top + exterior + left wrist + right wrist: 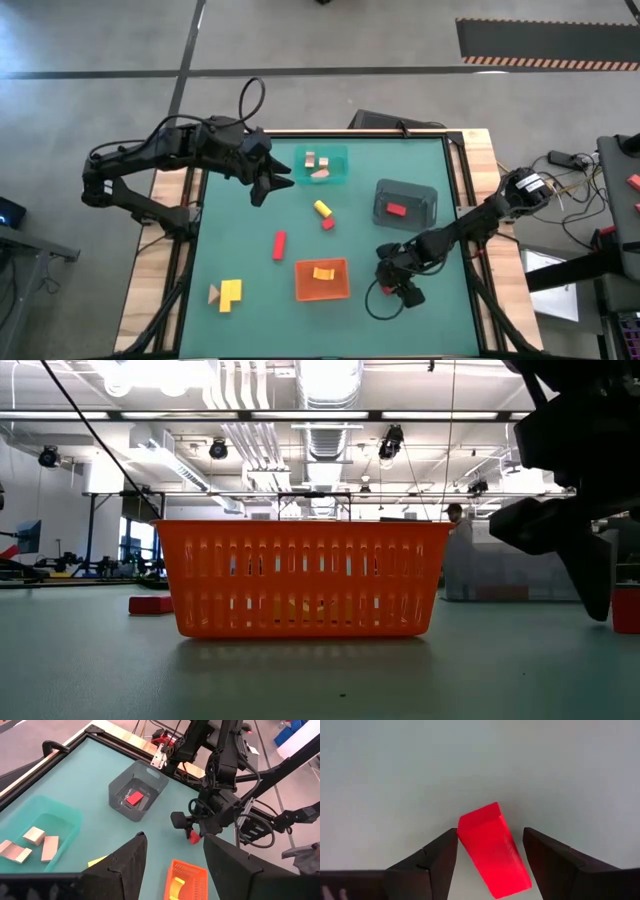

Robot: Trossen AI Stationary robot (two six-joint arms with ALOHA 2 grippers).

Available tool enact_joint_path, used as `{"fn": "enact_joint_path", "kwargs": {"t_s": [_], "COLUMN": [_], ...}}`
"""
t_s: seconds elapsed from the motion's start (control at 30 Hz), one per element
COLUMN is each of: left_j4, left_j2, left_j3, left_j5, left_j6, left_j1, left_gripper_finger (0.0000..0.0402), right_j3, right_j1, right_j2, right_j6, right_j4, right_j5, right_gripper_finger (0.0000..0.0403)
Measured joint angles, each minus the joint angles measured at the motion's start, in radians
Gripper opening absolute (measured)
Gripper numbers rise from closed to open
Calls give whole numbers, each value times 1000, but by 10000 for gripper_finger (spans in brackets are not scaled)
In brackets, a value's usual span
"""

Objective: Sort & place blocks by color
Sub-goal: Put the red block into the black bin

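Note:
My right gripper (402, 291) is open and low over the table, right of the orange tray (322, 294). A red block (492, 850) lies between its fingers, also seen in the left wrist view (194, 838). Whether a finger touches it I cannot tell. My left gripper (263, 186) is open and empty, above the table left of the teal tray (340, 153). Loose on the mat lie a yellow block (321, 208), a small red block (327, 223), a red bar (279, 245), a yellow L-shaped piece (230, 293) and a tan wedge (213, 293).
The teal tray holds tan blocks (317, 166). The grey tray (421, 190) holds a red block (396, 210). The orange tray holds a yellow block (322, 272). There is bare mat along the near edge and at the far left.

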Motion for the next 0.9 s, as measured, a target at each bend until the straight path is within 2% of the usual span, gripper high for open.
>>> {"fn": "enact_joint_path", "kwargs": {"t_s": [0.2, 0.5, 0.63, 0.9], "left_j4": [2, 8, 8, 8], "left_j2": [8, 17, 22, 30], "left_j3": [0, 0, 0, 0], "left_j5": [-2, -5, -5, -55], "left_j6": [23, 30, 49, 99], "left_j1": [0, 0, 0, 3], "left_gripper_finger": [180, 180, 180, 180], "right_j3": [-15, -17, -16, 70], "right_j1": [-6, -11, -15, -75], "right_j2": [0, -2, -20, -106], "right_j6": [-5, 0, 35, 134], "right_j4": [22, 22, -23, -251], "right_j5": [-26, -27, -22, -18], "right_gripper_finger": [190, 120, 118, 118]}}
